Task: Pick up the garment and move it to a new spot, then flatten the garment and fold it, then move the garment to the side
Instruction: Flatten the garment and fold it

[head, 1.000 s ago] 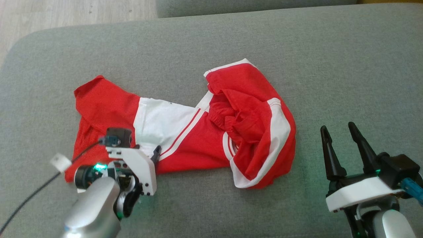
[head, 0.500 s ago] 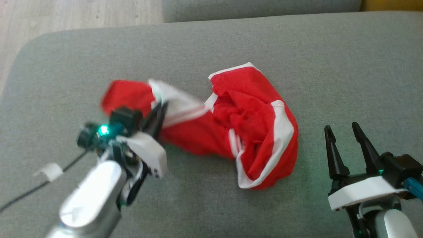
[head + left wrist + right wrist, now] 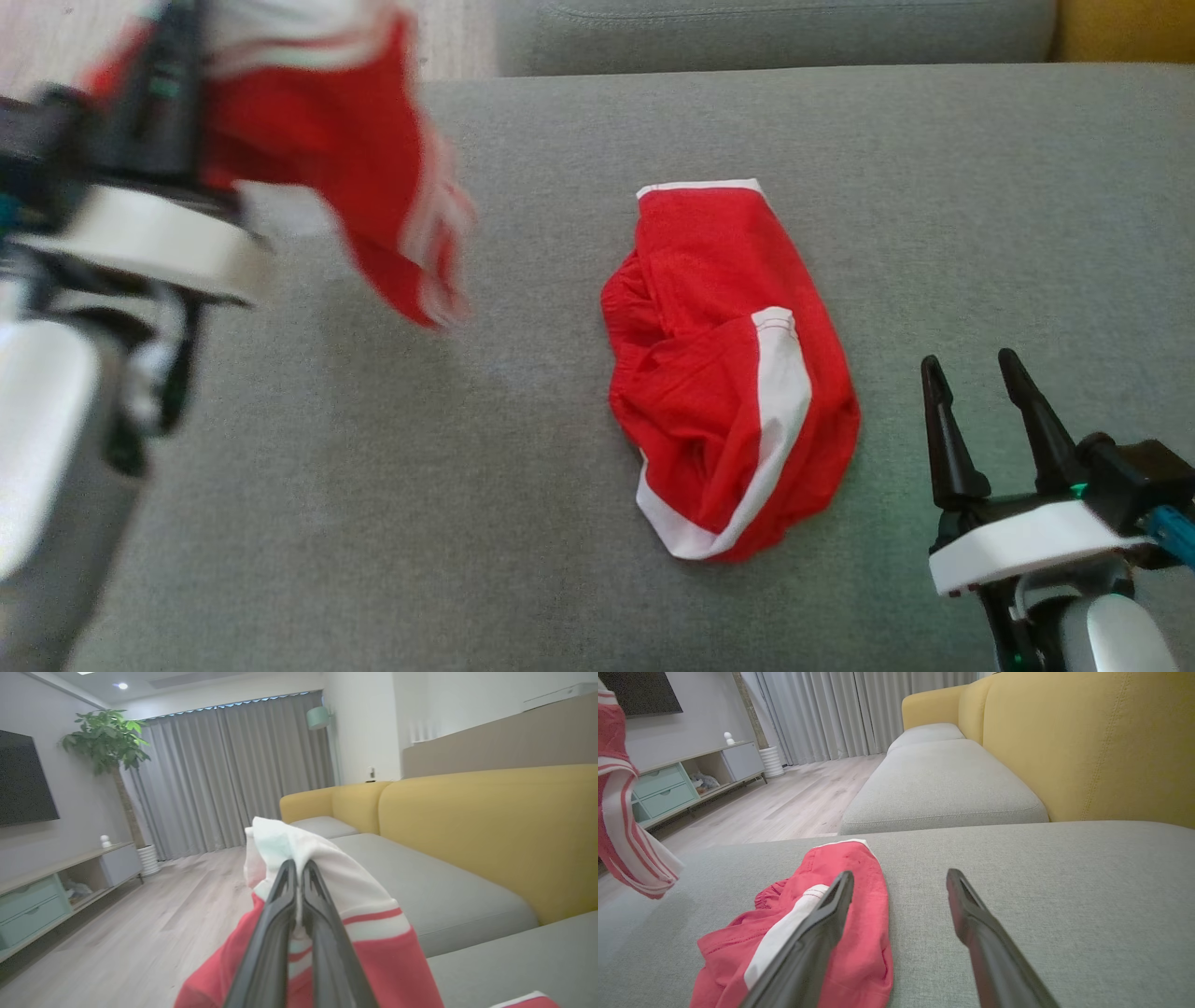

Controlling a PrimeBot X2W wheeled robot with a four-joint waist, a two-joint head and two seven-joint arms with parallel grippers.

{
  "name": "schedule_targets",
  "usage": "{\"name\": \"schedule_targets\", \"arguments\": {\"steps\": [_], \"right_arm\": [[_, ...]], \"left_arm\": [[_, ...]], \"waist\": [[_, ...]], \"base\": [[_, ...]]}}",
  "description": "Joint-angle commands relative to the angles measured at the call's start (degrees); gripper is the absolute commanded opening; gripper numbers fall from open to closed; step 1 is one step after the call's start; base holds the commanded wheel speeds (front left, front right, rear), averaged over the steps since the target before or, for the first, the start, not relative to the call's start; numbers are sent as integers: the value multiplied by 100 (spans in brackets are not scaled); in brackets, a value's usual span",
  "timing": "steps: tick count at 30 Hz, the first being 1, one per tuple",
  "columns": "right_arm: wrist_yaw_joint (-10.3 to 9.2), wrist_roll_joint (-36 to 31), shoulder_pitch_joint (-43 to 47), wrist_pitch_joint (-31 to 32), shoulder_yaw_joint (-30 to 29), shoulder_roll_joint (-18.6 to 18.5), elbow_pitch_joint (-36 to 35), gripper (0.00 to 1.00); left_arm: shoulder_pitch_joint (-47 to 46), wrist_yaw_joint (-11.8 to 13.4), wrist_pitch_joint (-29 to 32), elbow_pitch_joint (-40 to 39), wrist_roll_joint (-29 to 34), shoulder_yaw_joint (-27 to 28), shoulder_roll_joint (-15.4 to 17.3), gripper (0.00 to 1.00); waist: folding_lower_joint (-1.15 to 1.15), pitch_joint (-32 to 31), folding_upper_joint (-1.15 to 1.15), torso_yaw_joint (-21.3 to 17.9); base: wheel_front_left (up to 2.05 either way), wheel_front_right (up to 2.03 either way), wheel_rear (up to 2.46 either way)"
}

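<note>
Between the shut fingers of the left gripper [image 3: 296, 868], a red-and-white garment [image 3: 373, 952] hangs clamped, lifted off the grey sofa cushion [image 3: 420, 485]. Just left of the right gripper [image 3: 967, 359], whose fingers stand apart, red shorts [image 3: 719, 373] lie crumpled on the cushion.

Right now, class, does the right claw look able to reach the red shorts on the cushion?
Probably yes: the right claw stands open just beside the red shorts, only bare grey cushion between them, and the left claw holds the striped top well away.
</note>
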Motion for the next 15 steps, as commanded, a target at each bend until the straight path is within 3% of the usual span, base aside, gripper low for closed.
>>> {"name": "schedule_targets", "arguments": {"steps": [1,6,9,12,15], "right_arm": [[-4,37,-115,-58,105,-18,-206,100],[-4,26,-132,-34,110,-14,-259,100],[-4,17,-167,-8,100,-47,-318,100],[-4,23,-213,34,74,-125,-379,100],[-4,31,-279,68,66,-192,-442,100]], "left_arm": [[-331,48,48,-92,-24,428,373,0],[-246,162,67,365,-273,1040,778,0],[-20,247,-98,723,-524,1441,856,0],[314,208,-328,1165,-865,1711,727,0],[664,88,-613,1665,-1202,1806,381,0]], "waist": [[0,17,0,48],[0,147,0,166],[0,288,0,209],[0,451,0,247],[0,598,0,263]], "base": [[0,0,0],[0,0,0],[0,0,0],[0,0,0],[0,0,0]]}}
